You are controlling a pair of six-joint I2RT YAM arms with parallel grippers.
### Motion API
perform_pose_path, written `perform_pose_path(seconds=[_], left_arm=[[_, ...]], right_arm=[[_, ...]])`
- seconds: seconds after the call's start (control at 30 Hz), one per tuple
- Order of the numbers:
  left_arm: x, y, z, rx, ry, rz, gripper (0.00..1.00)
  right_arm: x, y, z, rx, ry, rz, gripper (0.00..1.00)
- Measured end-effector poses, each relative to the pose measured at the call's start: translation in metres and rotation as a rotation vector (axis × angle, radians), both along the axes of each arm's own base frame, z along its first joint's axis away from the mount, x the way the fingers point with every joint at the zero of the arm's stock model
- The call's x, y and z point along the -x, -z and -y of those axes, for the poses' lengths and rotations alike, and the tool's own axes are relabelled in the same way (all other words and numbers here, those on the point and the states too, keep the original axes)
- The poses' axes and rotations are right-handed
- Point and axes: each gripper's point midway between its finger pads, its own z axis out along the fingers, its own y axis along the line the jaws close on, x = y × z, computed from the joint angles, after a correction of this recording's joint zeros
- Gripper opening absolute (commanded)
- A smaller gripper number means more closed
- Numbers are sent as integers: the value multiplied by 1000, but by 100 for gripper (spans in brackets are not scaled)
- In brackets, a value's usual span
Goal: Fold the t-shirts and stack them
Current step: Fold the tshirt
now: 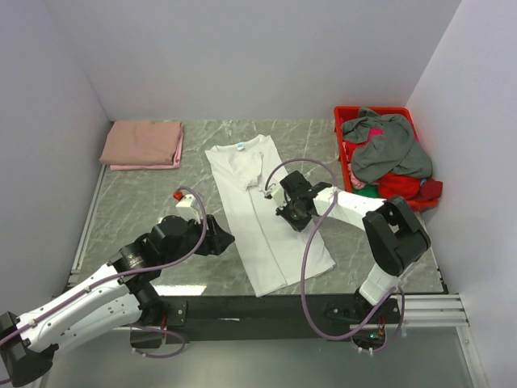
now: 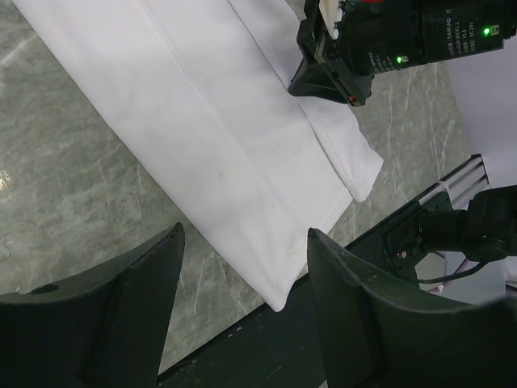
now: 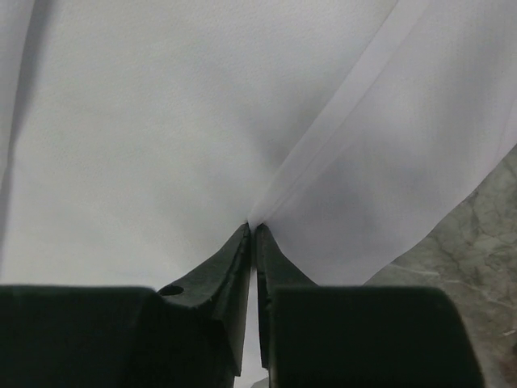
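A white t-shirt (image 1: pixel 260 212) lies lengthwise on the marble table, its sides folded in to a long strip, neck label at the far end. My right gripper (image 1: pixel 292 212) is shut on the shirt's folded right edge (image 3: pixel 323 129); the cloth pinches between the fingertips. My left gripper (image 1: pixel 216 236) is open and empty, just left of the shirt's lower half; in the left wrist view (image 2: pixel 246 246) its jaws frame the shirt's near hem corner (image 2: pixel 279 301). A folded salmon-pink t-shirt (image 1: pixel 143 144) lies at the far left. Grey (image 1: pixel 388 145) and red (image 1: pixel 404 186) shirts fill the bin.
A red plastic bin (image 1: pixel 346 121) stands at the far right against the wall. White walls close in the table on three sides. The black front rail (image 1: pixel 266 311) runs along the near edge by the arm bases.
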Motion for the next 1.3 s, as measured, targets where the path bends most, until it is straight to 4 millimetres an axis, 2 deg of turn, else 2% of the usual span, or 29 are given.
perform_pose_path(seconds=[0.1,0.27,0.37,0.4,0.5,0.6,0.7,0.73,0.77,0.8,0.83,0.93,0.97,1.03,1.1,1.13,1.17,1.3], left_arm=[[0,0,0,-1,1,0,68],[0,4,1,-10,2,-9,68],[1,7,3,-19,13,-20,69],[1,8,4,-21,20,-24,69],[3,14,9,-34,50,-39,71],[5,21,15,-62,100,-43,74],[5,19,20,-83,159,-9,80],[5,14,22,-87,181,13,84],[3,5,26,-87,210,53,98],[1,-3,30,-85,234,92,99],[-1,-14,34,-75,254,131,99],[-7,-47,46,-52,317,271,99],[-9,-54,50,-56,343,311,95],[-10,-61,60,-73,414,375,86],[-8,-54,69,-119,486,417,84],[-4,-44,74,-157,528,431,82],[4,-31,80,-203,590,453,77],[65,24,100,-347,880,515,67]], right_arm=[[1,-2,-2,-12,-5,-3,6],[2,-8,-6,-38,-18,4,7],[4,-10,-8,-50,-33,-2,14],[5,-10,-9,-55,-40,-9,27],[14,-9,-11,-68,-81,-41,38],[26,-9,-15,-93,-142,-93,48],[38,-18,-16,-127,-224,-140,50],[41,-24,-16,-145,-255,-148,50],[43,-34,-15,-174,-285,-147,52],[41,-46,-13,-206,-304,-137,53],[37,-62,-8,-240,-327,-109,54],[18,-122,15,-370,-434,86,71],[15,-141,27,-388,-479,180,77],[24,-162,45,-381,-586,342,77],[45,-155,49,-362,-695,396,77],[60,-146,52,-352,-747,391,76],[72,-133,53,-351,-800,366,75],[104,-83,61,-361,-921,206,73]])
